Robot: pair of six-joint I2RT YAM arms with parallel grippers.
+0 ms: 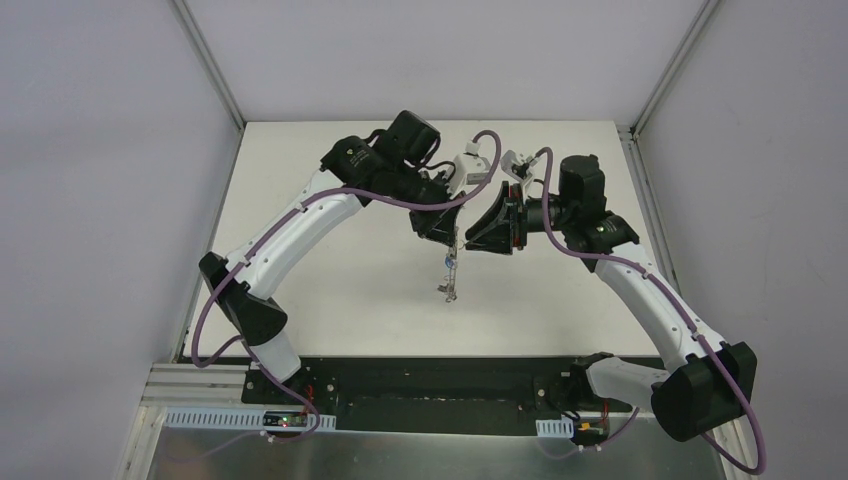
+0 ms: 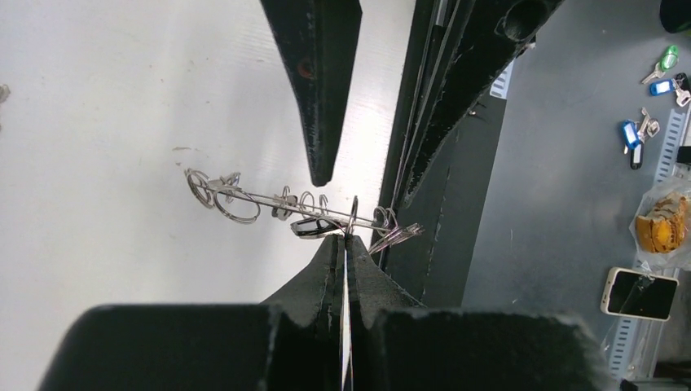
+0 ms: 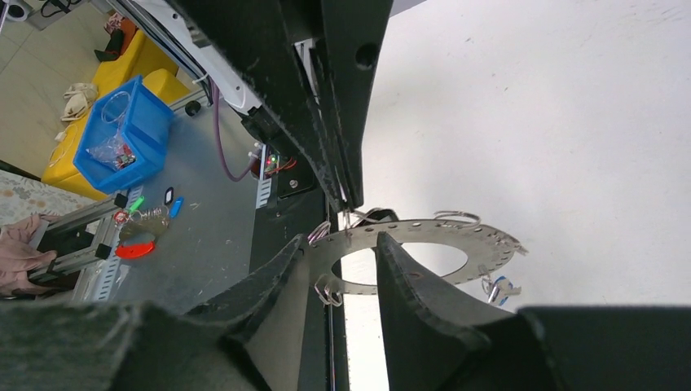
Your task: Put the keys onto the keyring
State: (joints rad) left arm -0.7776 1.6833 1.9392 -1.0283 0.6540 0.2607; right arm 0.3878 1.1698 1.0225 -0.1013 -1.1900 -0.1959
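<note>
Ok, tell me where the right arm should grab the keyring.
Clamp the keyring by its flat band, on a bare stretch between wire loops. Come in edge-on, one finger per face, clear of the left end effector pinching its rim: it is thin and flat.

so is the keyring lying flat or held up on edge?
On edge: the left hand pinches the keyring by its rim; top view shows it hanging thin. Touching the table: no.

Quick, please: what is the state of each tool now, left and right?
Left tool: closed, holding the keyring.
Right tool: open, straddling the keyring without gripping it.
</note>
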